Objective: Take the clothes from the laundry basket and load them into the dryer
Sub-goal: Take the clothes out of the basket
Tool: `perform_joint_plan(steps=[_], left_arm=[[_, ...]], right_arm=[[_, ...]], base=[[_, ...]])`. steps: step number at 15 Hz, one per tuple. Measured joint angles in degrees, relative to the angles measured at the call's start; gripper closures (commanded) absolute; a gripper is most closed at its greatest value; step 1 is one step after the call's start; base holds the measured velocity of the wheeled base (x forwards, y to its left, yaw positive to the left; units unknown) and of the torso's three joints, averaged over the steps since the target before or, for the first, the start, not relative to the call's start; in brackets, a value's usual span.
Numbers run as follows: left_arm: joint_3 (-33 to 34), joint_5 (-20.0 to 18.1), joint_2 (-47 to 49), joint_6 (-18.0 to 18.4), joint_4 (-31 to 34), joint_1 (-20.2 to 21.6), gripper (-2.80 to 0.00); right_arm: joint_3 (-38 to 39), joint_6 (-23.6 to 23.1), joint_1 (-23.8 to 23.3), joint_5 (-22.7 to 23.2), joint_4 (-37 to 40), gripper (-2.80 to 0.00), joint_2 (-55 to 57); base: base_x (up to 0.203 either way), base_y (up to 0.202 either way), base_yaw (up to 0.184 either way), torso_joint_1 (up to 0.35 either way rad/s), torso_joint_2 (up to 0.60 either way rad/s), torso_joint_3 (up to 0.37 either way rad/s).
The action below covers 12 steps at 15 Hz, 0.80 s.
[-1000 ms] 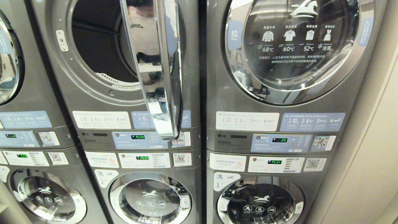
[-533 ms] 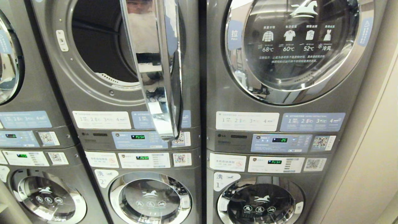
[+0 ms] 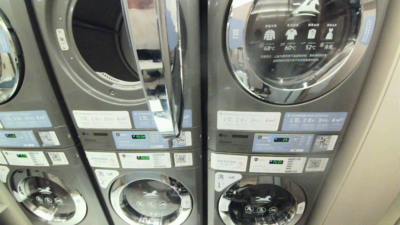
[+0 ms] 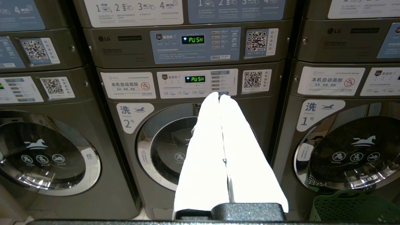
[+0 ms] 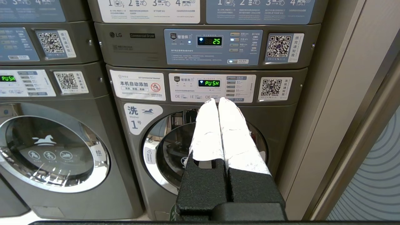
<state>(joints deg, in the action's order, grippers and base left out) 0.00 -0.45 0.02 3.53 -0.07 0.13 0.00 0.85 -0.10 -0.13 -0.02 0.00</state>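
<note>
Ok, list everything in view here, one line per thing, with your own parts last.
open dryer: one, grey with a dark drum, upper middle; its chrome door swung out.
shut dryers: two showing, grey with chrome doors, upper right and at the left edge.
washers: three, grey with chrome-ringed glass doors, bottom row under the dryers; two are labelled 2 and 1.
control panels: blue and white with green displays, between dryers and washers.
laundry basket: one, green mesh, on the floor before washer 1.
wall: beige, right of the machines.
left gripper: white fingers together, empty, facing washer 2.
right gripper: white fingers together, empty, facing washer 1.
</note>
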Motion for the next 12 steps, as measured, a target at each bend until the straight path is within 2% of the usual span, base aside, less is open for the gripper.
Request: perform_joint_plan(steps=[12], left_arm=[[0.00, 0.04, 0.00, -0.67, -0.02, 0.00, 0.00]], right_arm=[[0.00, 0.03, 0.00, -0.02, 0.00, 0.00, 0.00]], base=[[0.000, 0.000, 0.000, -0.058, 0.11, 0.062]])
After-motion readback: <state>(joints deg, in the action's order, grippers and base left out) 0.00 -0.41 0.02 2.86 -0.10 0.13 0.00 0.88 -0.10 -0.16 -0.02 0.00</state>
